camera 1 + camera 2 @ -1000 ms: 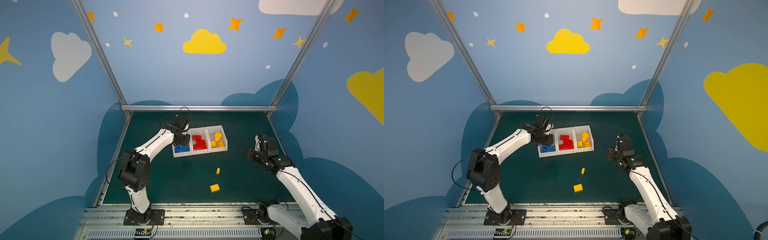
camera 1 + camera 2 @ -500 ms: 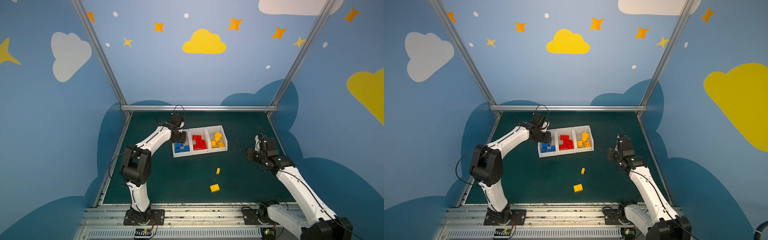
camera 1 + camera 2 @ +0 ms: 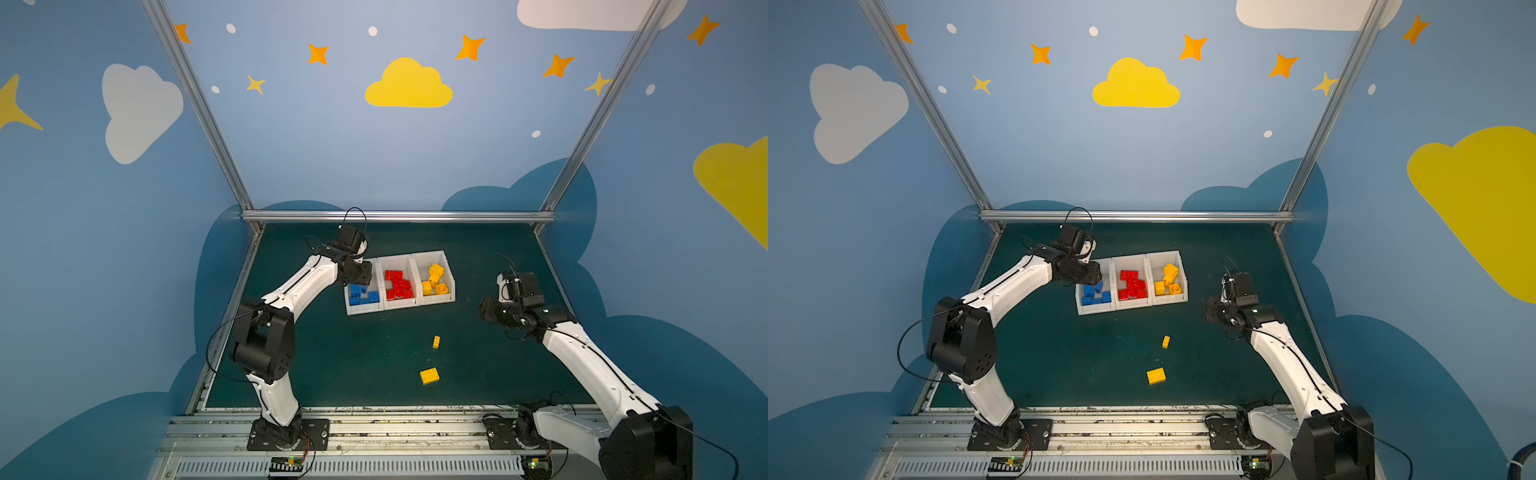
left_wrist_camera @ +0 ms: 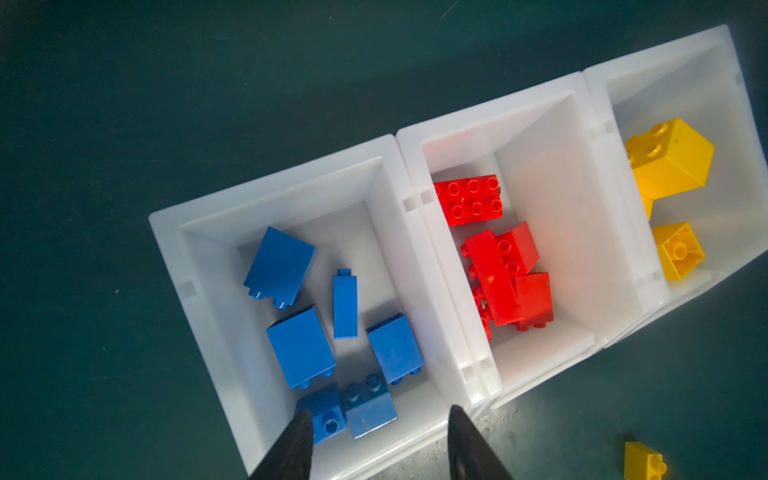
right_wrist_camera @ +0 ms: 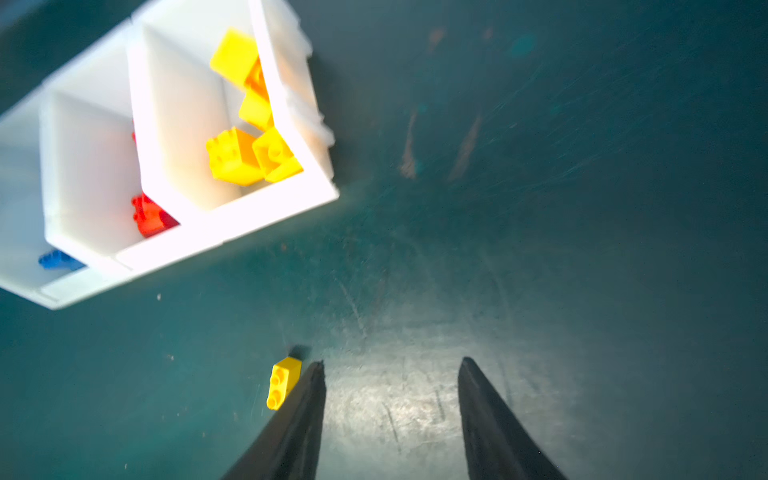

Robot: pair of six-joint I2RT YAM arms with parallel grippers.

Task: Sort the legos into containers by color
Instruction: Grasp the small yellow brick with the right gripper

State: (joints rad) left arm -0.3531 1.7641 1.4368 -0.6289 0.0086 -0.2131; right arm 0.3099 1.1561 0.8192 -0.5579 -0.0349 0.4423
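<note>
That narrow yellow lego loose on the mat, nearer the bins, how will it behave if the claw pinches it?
The narrow yellow lego looks hard and moulded, so probably stiff. Flat sides suggest it won't roll. Small and seemingly smooth, it may skid on the mat if nudged.

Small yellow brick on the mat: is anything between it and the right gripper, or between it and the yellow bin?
Nothing visible. Only bare mat lies between the right gripper and the small yellow brick, and between that brick and the yellow bin. The larger yellow brick lies nearer the front, off both paths.
</note>
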